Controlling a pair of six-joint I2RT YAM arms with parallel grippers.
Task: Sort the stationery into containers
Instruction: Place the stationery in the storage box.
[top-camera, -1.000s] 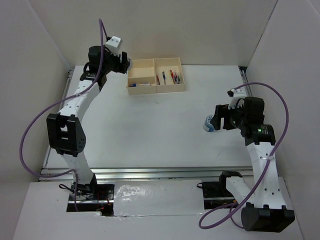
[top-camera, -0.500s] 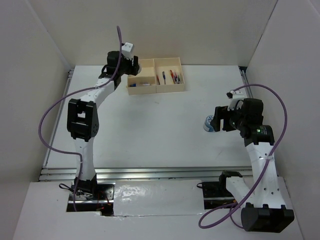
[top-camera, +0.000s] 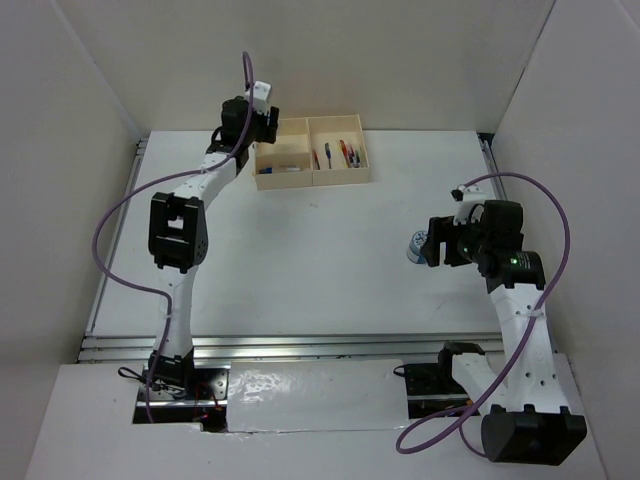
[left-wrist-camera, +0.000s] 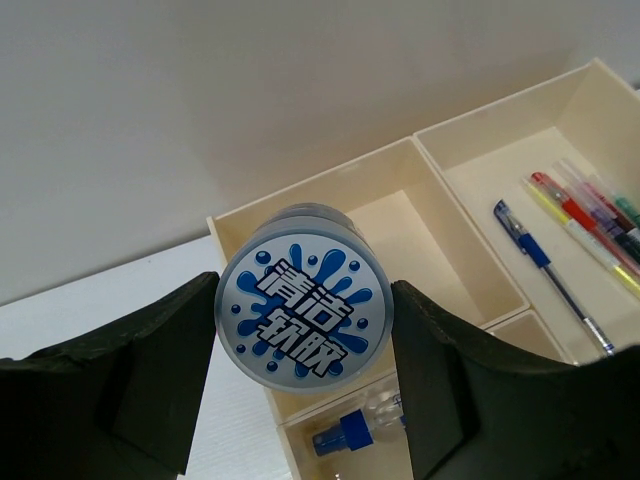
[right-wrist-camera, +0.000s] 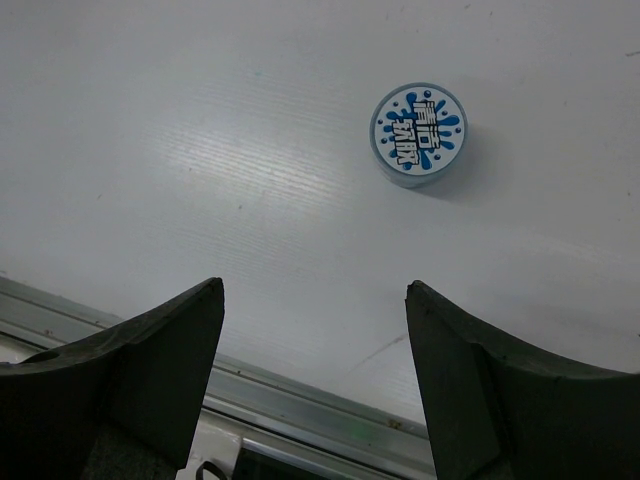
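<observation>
At the far-left corner of the bench (top-camera: 300, 260), my left gripper (left-wrist-camera: 303, 305) is clamped on a round blue-and-white cylinder (left-wrist-camera: 305, 325). It holds it above the left end of the cream-yellow box (left-wrist-camera: 320, 178). I judge the step in hand to be the release of this cylinder into a small compartment.

Procedure as I would run it:
1. Centre the cylinder over the bare small compartment (left-wrist-camera: 410, 235). Keep it off the adjoining one, where the clear tube with a blue end (left-wrist-camera: 350, 432) lies.
2. Check that both fingers clear the outer wall and the divider. The fingers are broad, so I expect little margin.
3. Descend until the cylinder is close to the floor, then part the fingers. Dropped from a height, I expect it would roll or tip.
4. Retract straight up, away from the large section holding the pens (left-wrist-camera: 575, 215).

View comparison:
- The left wrist view confirms the grip and shows what each compartment holds. It gives no reliable height.
- The top view hides the held cylinder behind the wrist. It places the gripper at the box's left wall, and I cannot tell whether it is inside or outside that wall.
- The right wrist view shows the right gripper (right-wrist-camera: 313, 290) with its fingers apart and nothing between them. The second cylinder (right-wrist-camera: 418, 133) stands label-up on the bench ahead of it, so it is not yet sorted.
- The top view shows that cylinder just beside the right gripper.
</observation>
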